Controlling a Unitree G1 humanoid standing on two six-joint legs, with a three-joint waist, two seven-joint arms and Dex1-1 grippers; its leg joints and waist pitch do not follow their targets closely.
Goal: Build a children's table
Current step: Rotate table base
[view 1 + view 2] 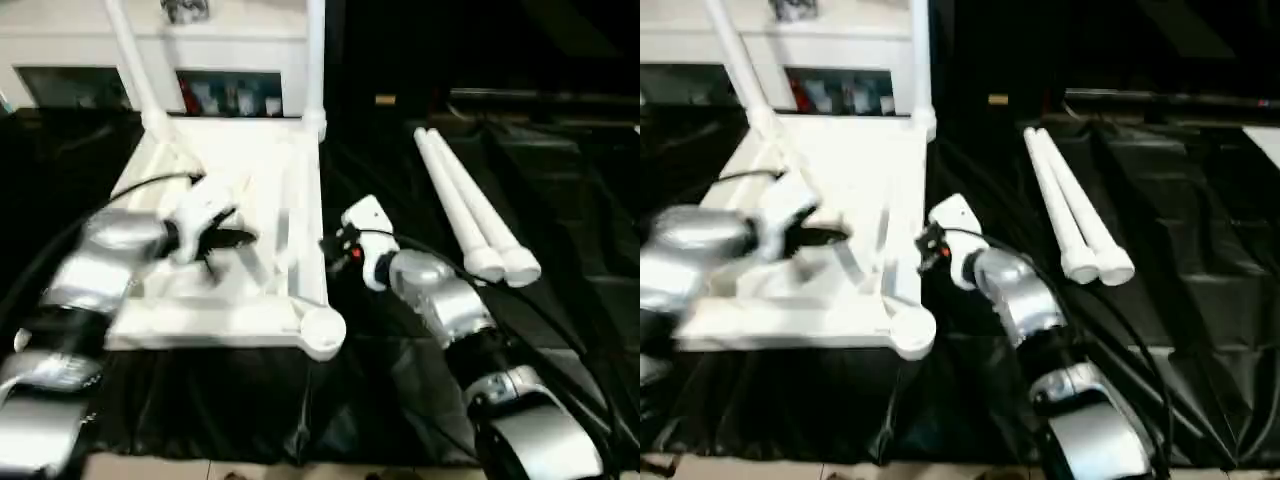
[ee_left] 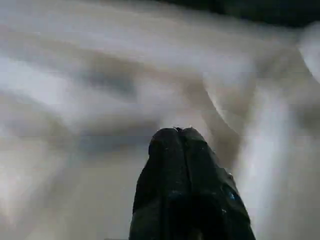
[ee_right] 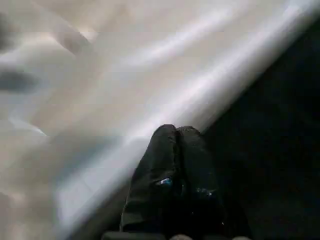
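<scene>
The children's table lies upside down on black cloth, its white tabletop (image 1: 200, 325) showing the ribbed underside. Two white legs stand in its far corner sockets, one leaning (image 1: 130, 60) and one upright (image 1: 315, 60). The near right socket (image 1: 322, 330) holds nothing. Two more legs (image 1: 470, 215) lie side by side on the cloth to the right. My left gripper (image 1: 245, 238) hovers over the ribbed underside, shut and holding nothing; its fingers (image 2: 176, 145) press together. My right gripper (image 1: 327, 245) is shut at the tabletop's right rim (image 3: 150, 100), with its fingers (image 3: 175, 145) closed on nothing.
A white cabinet (image 1: 230, 40) with glass doors stands behind the tabletop. Black cloth (image 1: 400, 400) covers the work surface, with folds on the right. Black cables run along both forearms.
</scene>
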